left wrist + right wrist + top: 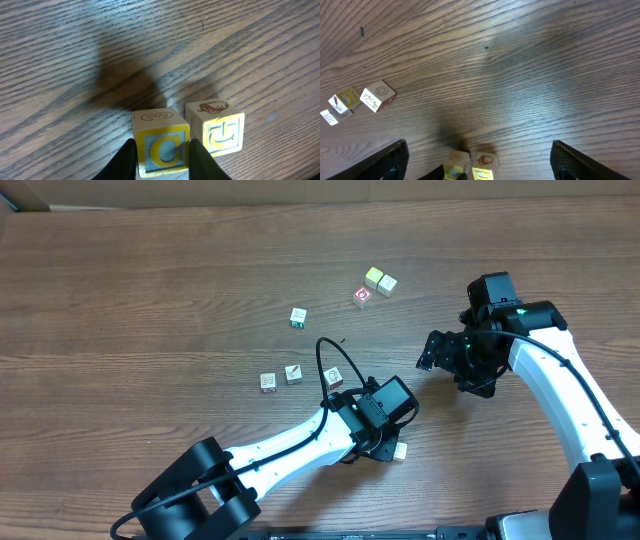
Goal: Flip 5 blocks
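In the left wrist view a pale wooden block (161,142) is held just above the table. Its top is cream with a faint brown mark, and a yellow-framed C faces the camera. My left gripper (162,152) is shut on it, one black finger against each side. A second block (215,126) sits just to its right, nearly touching. From overhead only one of this pair (399,450) shows beside the left wrist. Three more blocks (293,373) lie in a short row to the left. My right gripper (479,146) hangs wide open above the table, holding nothing, to the right (440,355) of the pair.
A green-marked cube (298,317) lies alone farther back. A cluster of three cubes (373,283), one red-framed, sits at the back right. The left arm (290,445) stretches in from the near edge, and the right arm (560,390) comes in from the right.
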You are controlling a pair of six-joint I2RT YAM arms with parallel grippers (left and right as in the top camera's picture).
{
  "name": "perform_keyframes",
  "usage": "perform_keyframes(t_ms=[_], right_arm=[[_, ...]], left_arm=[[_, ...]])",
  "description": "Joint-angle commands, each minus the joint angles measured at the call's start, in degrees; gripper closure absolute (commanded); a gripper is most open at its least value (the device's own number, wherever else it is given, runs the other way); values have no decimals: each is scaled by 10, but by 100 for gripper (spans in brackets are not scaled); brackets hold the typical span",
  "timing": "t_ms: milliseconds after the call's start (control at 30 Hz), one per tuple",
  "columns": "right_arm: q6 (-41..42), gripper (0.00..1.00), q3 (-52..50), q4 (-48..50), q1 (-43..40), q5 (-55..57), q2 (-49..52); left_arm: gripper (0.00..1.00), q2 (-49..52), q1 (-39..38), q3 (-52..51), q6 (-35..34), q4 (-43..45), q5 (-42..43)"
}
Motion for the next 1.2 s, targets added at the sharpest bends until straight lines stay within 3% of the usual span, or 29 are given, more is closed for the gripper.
perform_keyframes(t_ms=[0, 467, 767, 1000, 1167], right_arm=[[-4, 9, 12, 2, 0, -1, -1], [-5, 8, 12, 2, 0, -1, -1], [-4, 8, 12, 2, 0, -1, -1], [-5, 8, 12, 2, 0, -1, -1], [-4, 8, 12, 2, 0, -1, -1]], left_arm=[[74, -3, 0, -4, -3, 3, -11], [71, 10, 0, -4, -3, 6, -11], [83, 16, 20, -4, -3, -9, -23], [89, 16, 23, -4, -4, -11, 9], [89, 16, 23, -4, -42, -16, 12]])
